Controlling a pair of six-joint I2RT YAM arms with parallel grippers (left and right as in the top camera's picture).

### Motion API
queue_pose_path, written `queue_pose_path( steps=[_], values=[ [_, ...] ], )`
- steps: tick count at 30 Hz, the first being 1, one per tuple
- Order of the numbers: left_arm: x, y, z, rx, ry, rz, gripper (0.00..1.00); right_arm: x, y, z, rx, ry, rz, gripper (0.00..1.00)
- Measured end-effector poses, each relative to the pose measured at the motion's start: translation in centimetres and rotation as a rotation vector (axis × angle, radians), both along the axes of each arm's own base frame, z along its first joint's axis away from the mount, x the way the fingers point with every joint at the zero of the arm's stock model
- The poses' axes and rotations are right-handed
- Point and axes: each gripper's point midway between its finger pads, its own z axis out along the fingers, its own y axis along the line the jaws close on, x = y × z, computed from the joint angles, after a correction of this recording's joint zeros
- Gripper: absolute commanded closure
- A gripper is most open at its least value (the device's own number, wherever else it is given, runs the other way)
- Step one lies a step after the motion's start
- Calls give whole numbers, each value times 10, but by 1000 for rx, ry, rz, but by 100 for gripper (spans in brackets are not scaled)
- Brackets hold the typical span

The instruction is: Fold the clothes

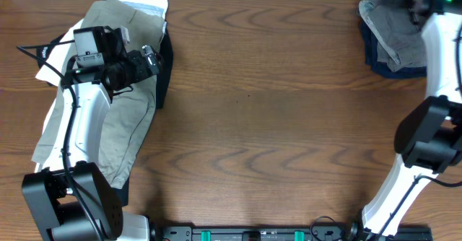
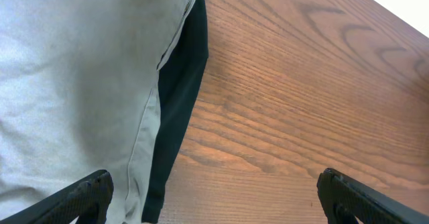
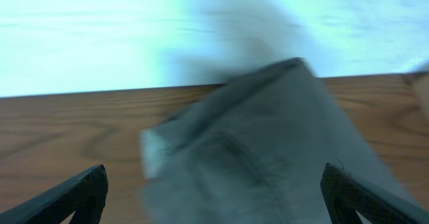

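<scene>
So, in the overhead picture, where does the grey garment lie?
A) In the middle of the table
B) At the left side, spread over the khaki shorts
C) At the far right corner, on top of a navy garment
C: the overhead view shows the grey garment bunched at the far right corner with a navy garment showing beneath its edge, while the khaki shorts lie apart at the left.
</scene>
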Motion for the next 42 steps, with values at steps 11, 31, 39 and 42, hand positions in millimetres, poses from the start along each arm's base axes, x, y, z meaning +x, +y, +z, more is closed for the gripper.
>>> queue_pose_path(
  steps=[11,31,39,42],
  values=[
    [0,0,0,9,-4,-11,2,13,-86,-135,21,92,-105,1],
    [0,0,0,9,-4,-11,2,9,-93,-198,131,178,-91,1],
    [0,0,0,9,-4,-11,2,-18,-86,-169,142,237,-105,1],
    [0,0,0,9,-4,-11,2,-23,-86,-125,119,196,-113,1]
  ],
)
